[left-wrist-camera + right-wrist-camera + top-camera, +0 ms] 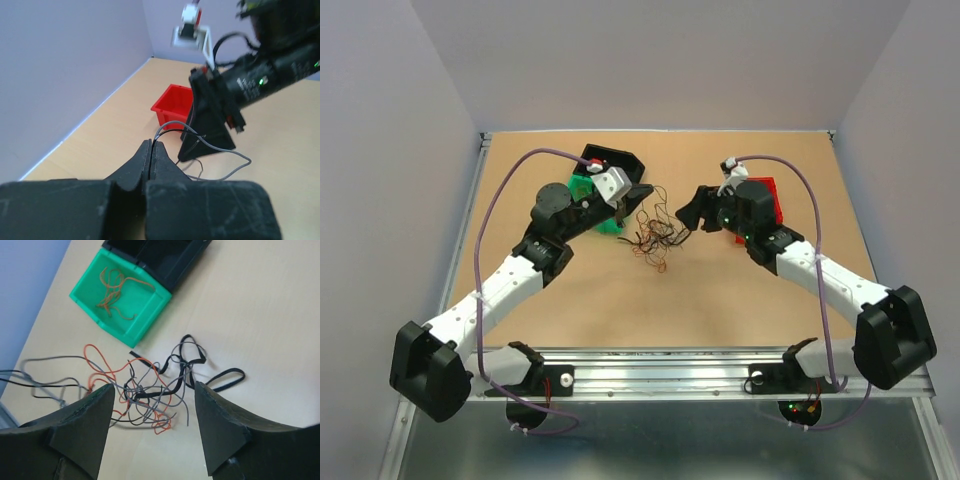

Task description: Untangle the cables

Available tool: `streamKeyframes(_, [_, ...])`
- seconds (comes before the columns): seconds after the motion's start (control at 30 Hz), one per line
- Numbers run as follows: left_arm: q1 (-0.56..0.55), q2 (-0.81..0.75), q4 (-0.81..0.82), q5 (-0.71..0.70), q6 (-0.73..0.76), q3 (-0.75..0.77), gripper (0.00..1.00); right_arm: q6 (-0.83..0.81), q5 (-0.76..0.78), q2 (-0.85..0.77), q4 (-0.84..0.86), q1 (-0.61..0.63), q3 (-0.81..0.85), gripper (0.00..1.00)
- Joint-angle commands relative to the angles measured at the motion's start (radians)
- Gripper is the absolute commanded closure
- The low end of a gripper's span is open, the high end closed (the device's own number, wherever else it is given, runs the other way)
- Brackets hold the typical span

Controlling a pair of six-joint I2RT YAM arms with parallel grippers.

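The cables lie in a loose tangle of thin black, grey and orange-red wires mid-table, between the two arms. My left gripper is at the tangle's upper left. In the left wrist view the left gripper is shut on a thin grey wire and a black one that loop away from its tips. My right gripper is at the tangle's right edge. The right wrist view shows the right gripper open above the table, with the knot of cables seen between its fingers, untouched.
A green bin holding orange wires stands left of the tangle, with a black bin behind it. A red bin sits behind the right gripper. A flat black strap trails right from the tangle.
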Motion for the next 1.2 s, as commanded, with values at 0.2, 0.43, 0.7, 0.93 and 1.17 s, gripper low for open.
streamKeyframes(0.2, [-0.001, -0.032, -0.084, 0.153, -0.122, 0.335, 1.0, -0.105, -0.29, 0.057, 0.312, 0.14, -0.013, 0.24])
streamKeyframes(0.43, [-0.001, 0.078, -0.141, 0.149, -0.182, 0.557, 1.0, -0.171, -0.208, 0.068, 0.317, 0.234, -0.004, 0.24])
streamKeyframes(0.7, [0.001, 0.12, -0.175, 0.142, -0.271, 0.732, 1.0, -0.15, -0.03, 0.034, 0.3, 0.234, -0.023, 0.64])
streamKeyframes(0.93, [0.001, 0.068, -0.23, -0.012, -0.13, 0.881, 1.0, -0.01, 0.239, 0.152, 0.226, 0.234, 0.016, 0.99])
streamKeyframes(1.17, [-0.001, -0.05, -0.202, -0.242, -0.019, 0.947, 1.0, 0.169, 0.308, 0.288, 0.157, 0.184, 0.053, 0.99])
